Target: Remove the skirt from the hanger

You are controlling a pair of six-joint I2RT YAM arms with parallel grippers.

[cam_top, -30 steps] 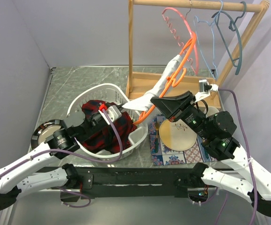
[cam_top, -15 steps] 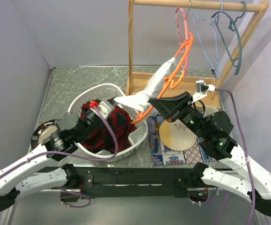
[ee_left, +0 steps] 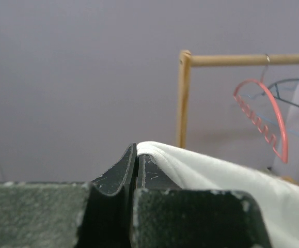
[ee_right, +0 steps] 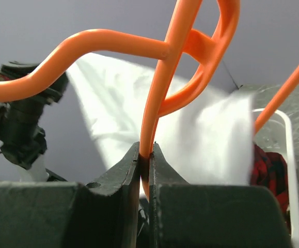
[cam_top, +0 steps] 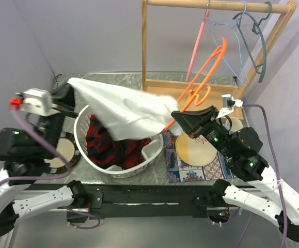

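Held in right gripper, hanger (cam_top: 196, 49) near vertical; skirt (cam_top: 108, 145) stretched out above basket (cam_top: 119, 173).

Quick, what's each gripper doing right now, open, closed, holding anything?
Left gripper: closed, pinching the edge of the white cloth.
Right gripper: closed on the orange hanger.

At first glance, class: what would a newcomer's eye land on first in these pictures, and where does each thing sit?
A white cloth, pinched in the left end effector, spreads like a sail over the white basket, where a tartan cloth lies bunched. On the right, the right end effector clamps a bright orange hanger at a slant. Behind, the pink hanger hangs bare from the wooden rail.
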